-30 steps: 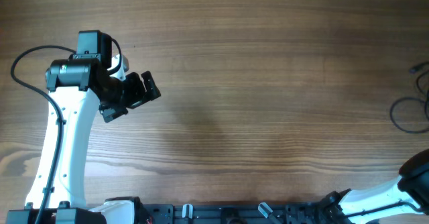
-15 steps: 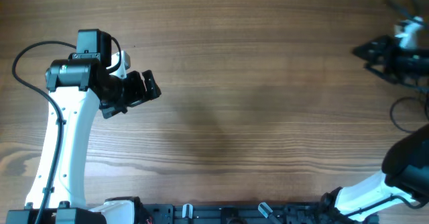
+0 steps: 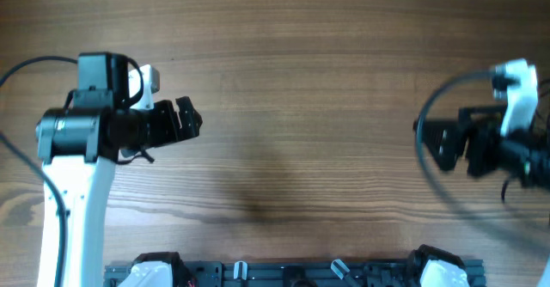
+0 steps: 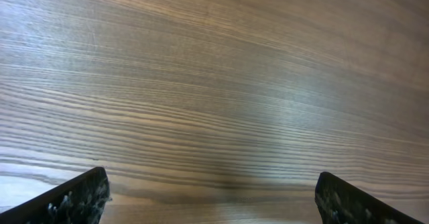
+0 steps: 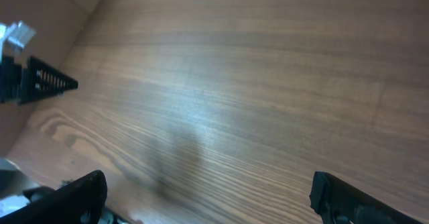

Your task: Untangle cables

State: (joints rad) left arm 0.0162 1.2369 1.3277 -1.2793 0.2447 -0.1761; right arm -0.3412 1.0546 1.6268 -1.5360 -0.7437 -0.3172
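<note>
No tangled cable shows plainly; the right arm covers the table's right edge in the overhead view. A thin black cable (image 3: 438,94) arcs around that arm, blurred, and I cannot tell whether it is the arm's own lead. My left gripper (image 3: 187,119) is open and empty over bare wood at the left, as the left wrist view (image 4: 211,178) confirms. My right gripper (image 3: 432,143) is open and empty at the right, pointing left; the right wrist view (image 5: 208,180) shows only wood between its fingers.
The wooden table (image 3: 301,81) fills all views. The left arm's black cable (image 3: 26,68) loops at the far left. The right wrist view shows the left arm (image 5: 37,83) far off. A black rail (image 3: 292,274) runs along the front edge.
The right arm has swung in from the right edge and risen as it moved left, covering the black cable loop seen there before. The left arm has shifted slightly left, its gripper turned level.
</note>
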